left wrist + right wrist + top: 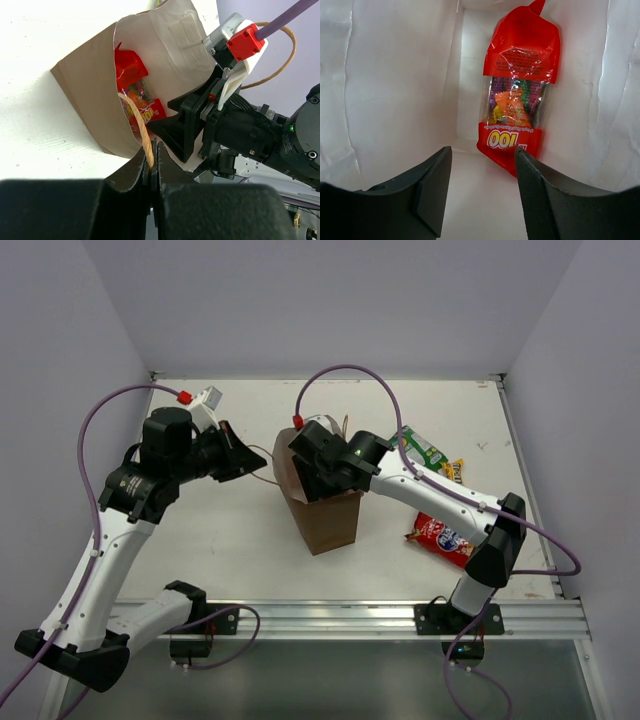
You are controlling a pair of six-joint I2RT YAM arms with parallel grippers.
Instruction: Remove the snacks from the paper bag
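The red glossy snack packet (pixel 517 95) in the brown paper bag (pixel 330 525) looks light and slippery, best pinched at its seal; right gripper (pixel 482 155) parted, empty; left gripper (pixel 152 150) clamps the twine handle (pixel 137 117).

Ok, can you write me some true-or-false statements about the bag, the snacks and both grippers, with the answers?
1. The left gripper is shut on the twine handle of the paper bag. True.
2. The paper bag is empty. False: a red candy packet lies inside.
3. The right gripper grips that packet. False: its jaws stand open, short of it.
4. A red snack bag lies on the table, right of the paper bag. True.
5. The green-yellow packet is inside the bag. False: it lies on the table.
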